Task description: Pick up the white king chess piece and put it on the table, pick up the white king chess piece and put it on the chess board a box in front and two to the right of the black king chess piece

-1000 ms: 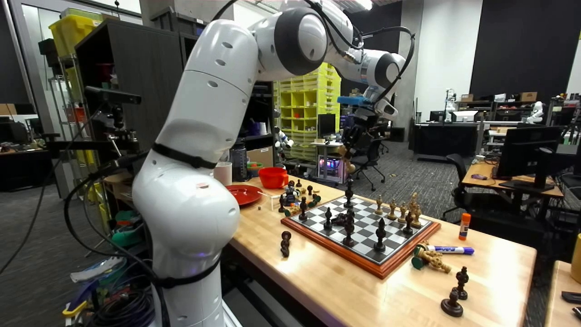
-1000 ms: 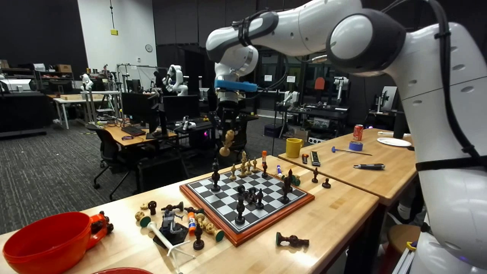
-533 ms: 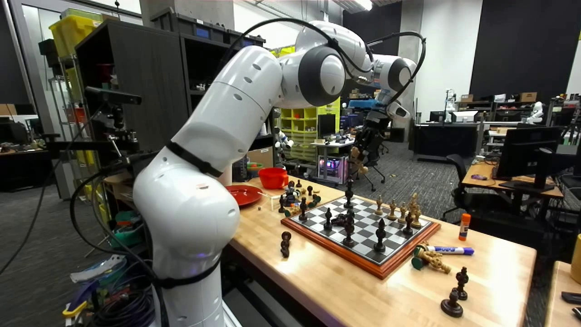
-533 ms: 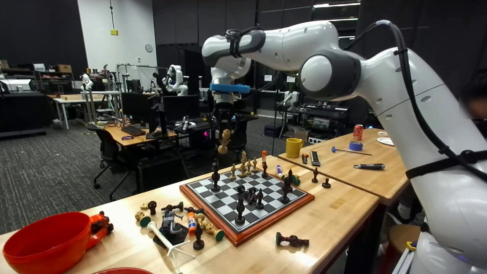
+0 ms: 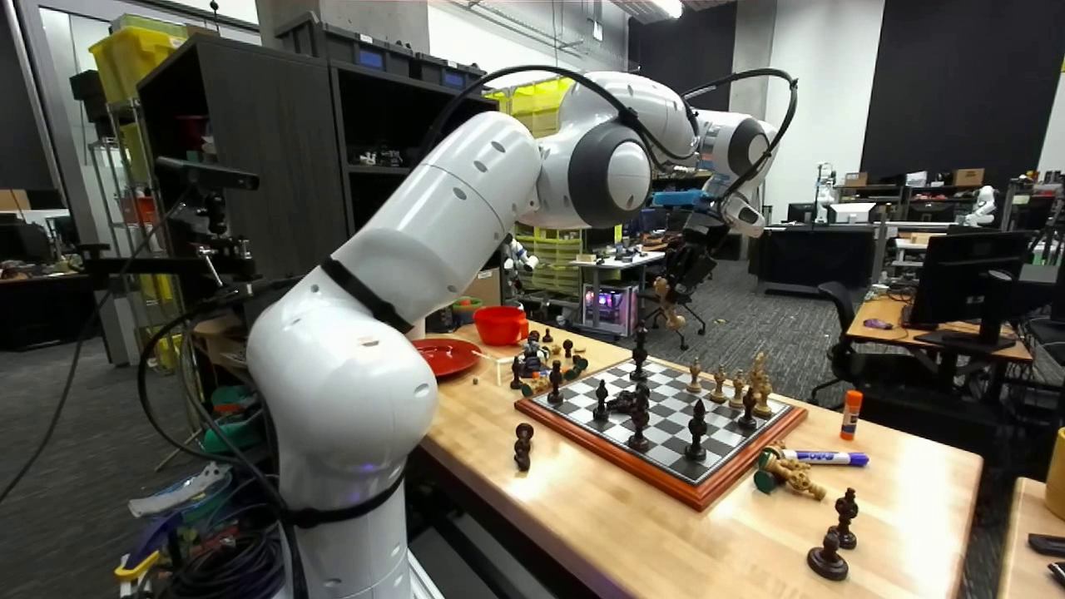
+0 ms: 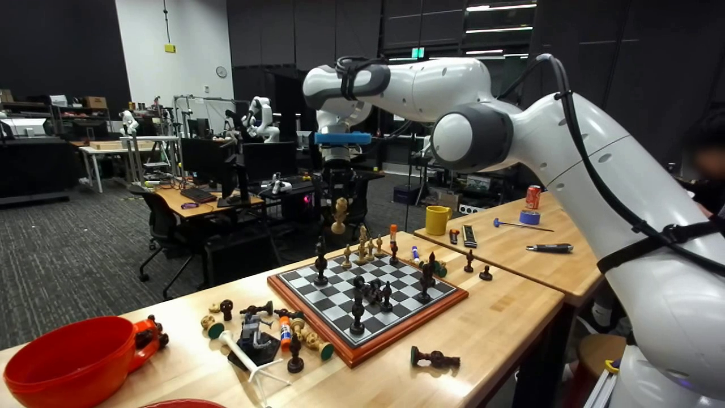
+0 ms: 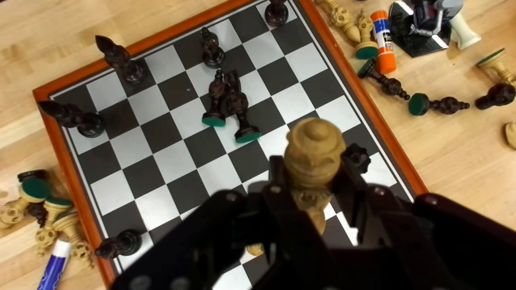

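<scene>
near left in an exterior view: red handled bowl (image 6: 113, 365). near right: dark chess piece (image 6: 435, 358) on its side on the table (image 6: 498, 317). beyond: chess board (image 6: 405, 325), two toppled dark pieces (image 7: 241, 106) on it. above the board: gripper (image 7: 313, 171), jaws pinching the white king (image 6: 339, 216), piece tilted, clear of the squares. far right: yellow mug (image 6: 436, 220).

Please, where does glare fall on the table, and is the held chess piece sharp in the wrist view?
In both exterior views, glare whitens the table near the lying dark piece; in the wrist view, the held light piece and the pincer look soft, while the chess board is crisper.
</scene>
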### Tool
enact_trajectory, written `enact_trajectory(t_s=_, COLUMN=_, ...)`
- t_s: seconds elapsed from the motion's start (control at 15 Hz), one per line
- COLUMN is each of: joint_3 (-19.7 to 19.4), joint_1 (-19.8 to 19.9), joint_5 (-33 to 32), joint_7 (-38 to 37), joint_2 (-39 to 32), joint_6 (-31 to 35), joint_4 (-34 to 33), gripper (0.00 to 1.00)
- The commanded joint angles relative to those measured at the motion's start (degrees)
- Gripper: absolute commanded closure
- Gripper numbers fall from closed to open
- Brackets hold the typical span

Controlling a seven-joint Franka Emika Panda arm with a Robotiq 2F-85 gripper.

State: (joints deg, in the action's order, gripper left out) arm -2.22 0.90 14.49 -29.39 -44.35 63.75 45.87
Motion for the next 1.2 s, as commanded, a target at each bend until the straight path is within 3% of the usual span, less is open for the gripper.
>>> enact_trajectory(t_s=0.0, joint_3=0.0, joint_1=0.0, joint_5=0.0, joint_7=0.0, joint_2=0.0, joint_6=0.0, joint_4=0.0, gripper=0.67)
enact_trajectory(t_s=0.27, joint_3=0.0, joint_1=-0.1, joint_5=0.0, joint_7=0.0, joint_2=0.0, joint_6=0.0, joint_4=0.0, gripper=0.67)
enact_trajectory(t_s=0.33, joint_3=0.2, joint_1=-0.1, joint_5=0.0, joint_7=0.2, joint_2=-0.6, joint_6=-0.6, joint_4=-0.6, gripper=0.92)
enact_trajectory(t_s=1.13, joint_3=1.0, joint_1=0.2, joint_5=0.5, joint_7=-0.2, joint_2=-9.6, joint_6=-1.5, joint_4=-8.8, gripper=0.92)
